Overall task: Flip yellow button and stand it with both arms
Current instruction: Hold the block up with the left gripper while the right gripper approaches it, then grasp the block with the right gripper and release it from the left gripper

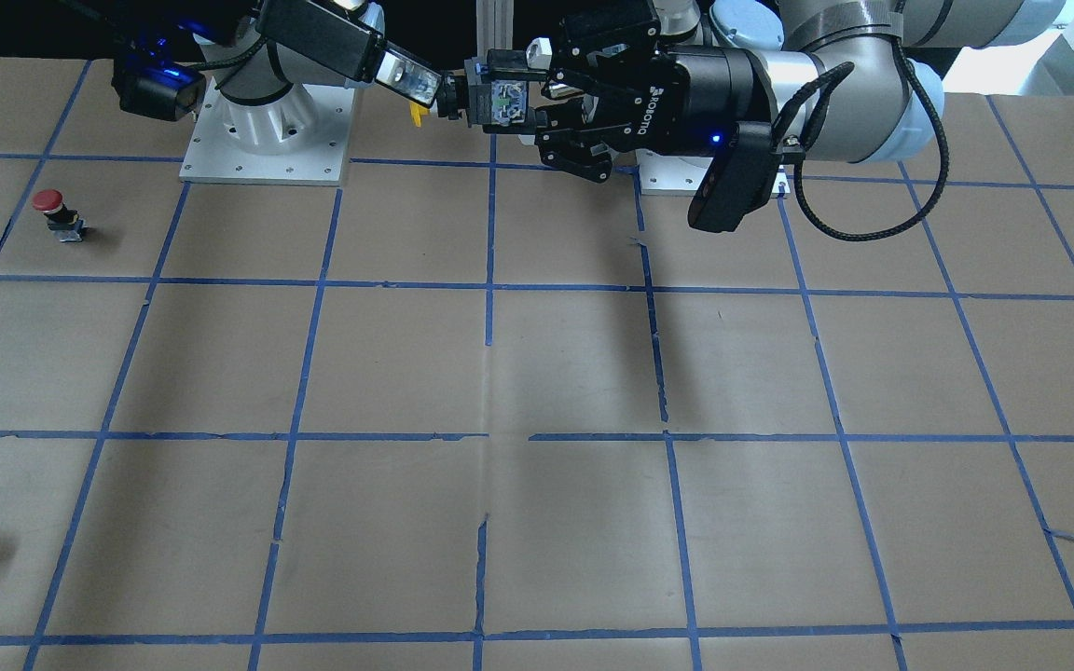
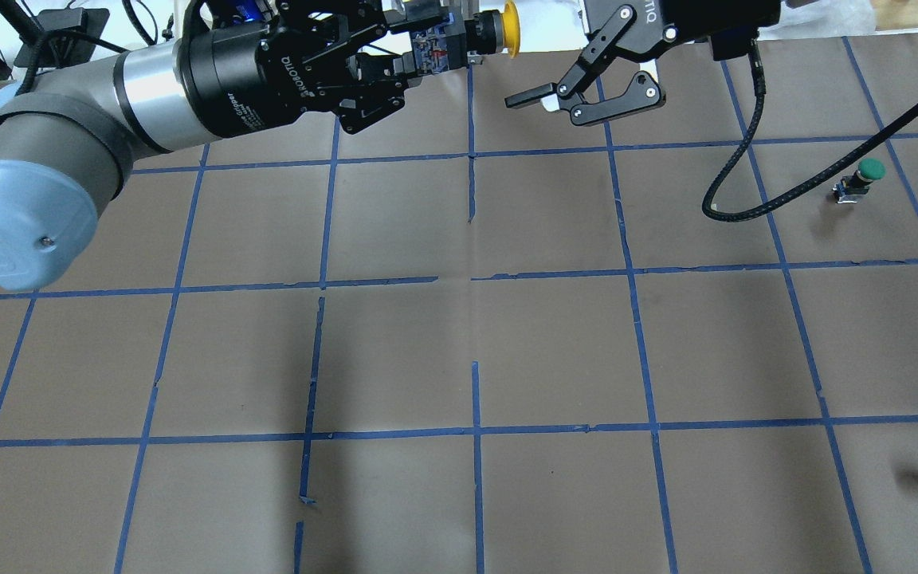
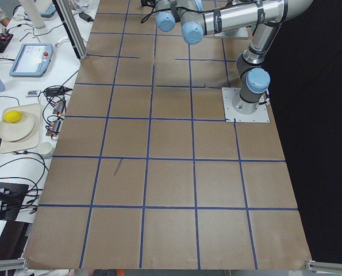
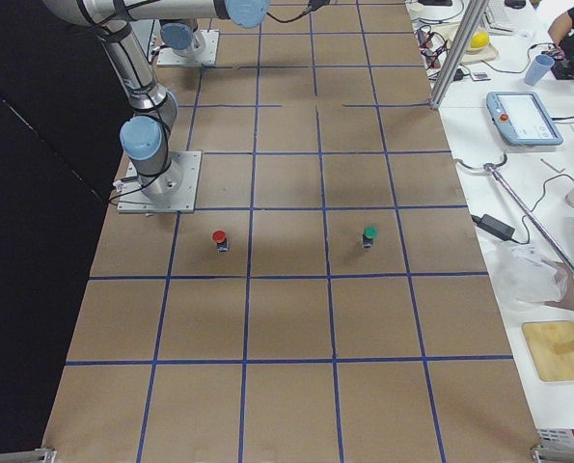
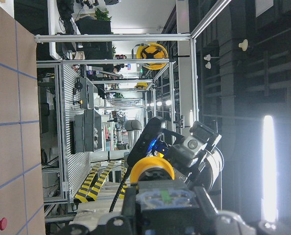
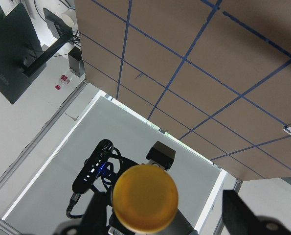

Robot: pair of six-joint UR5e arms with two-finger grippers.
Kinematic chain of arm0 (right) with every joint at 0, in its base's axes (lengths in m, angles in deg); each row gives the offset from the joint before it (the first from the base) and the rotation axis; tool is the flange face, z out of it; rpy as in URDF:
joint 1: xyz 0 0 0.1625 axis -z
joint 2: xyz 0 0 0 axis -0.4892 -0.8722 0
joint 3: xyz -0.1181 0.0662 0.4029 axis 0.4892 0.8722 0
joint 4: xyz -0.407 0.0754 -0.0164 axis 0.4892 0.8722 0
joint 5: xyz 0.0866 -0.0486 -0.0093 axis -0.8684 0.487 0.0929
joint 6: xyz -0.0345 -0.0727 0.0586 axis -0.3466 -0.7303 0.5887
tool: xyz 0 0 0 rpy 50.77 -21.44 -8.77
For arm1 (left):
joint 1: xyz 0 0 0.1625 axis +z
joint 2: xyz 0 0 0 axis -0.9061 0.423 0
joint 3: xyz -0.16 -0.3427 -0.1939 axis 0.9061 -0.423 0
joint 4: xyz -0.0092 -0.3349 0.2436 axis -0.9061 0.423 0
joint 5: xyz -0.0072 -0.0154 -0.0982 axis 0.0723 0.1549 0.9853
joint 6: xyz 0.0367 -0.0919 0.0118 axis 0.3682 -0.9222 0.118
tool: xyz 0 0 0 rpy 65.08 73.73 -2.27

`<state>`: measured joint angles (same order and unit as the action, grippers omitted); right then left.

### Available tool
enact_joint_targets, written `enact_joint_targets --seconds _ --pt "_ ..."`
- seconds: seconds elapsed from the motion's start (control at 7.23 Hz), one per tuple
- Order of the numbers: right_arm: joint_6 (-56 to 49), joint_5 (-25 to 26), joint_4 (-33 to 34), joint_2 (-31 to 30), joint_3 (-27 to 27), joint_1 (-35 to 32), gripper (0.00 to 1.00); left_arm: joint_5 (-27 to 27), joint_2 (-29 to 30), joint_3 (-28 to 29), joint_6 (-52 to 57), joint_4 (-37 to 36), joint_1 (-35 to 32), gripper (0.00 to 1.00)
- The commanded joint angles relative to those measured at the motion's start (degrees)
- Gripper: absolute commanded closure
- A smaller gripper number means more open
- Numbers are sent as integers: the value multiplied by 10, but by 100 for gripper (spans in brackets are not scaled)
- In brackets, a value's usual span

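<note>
Yellow button (image 6: 145, 197): round cap is smooth plastic with a satin sheen, boxy black-grey body is matt moulded plastic. My left gripper (image 2: 419, 60) and my right gripper (image 6: 167, 220): matt black hard links. My 2 arms: brushed silver metal tube (image 2: 148, 96), smooth semi-gloss light-blue plastic joint cap (image 2: 13, 231). Brown table cover (image 1: 574, 540): matt paper, creased at seams. Blue tape grid (image 1: 779, 437): edges ragged. Black cable (image 2: 778, 205): rough braided sleeve. White base plate (image 1: 313, 140): matt metal.

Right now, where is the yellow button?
Overhead view, top centre: the yellow button is held aloft in the left gripper, cap toward the open right gripper.
</note>
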<state>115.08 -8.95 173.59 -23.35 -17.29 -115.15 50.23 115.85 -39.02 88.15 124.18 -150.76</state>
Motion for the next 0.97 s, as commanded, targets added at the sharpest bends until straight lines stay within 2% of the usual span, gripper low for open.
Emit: enact_joint_targets --seconds 0.0,0.42,0.55,0.83 --pt "0 -1 -1 0 -1 0 30 0 -1 0 0 0 0 97" --pt "-1 -2 -2 0 -1 0 65 1 -5 -12 0 -1 0 97" --pt "-1 -2 -3 -1 -1 2 81 1 -6 -13 0 -1 0 97" --pt "-1 -3 -4 -1 -1 3 87 0 -5 -13 0 0 0 97"
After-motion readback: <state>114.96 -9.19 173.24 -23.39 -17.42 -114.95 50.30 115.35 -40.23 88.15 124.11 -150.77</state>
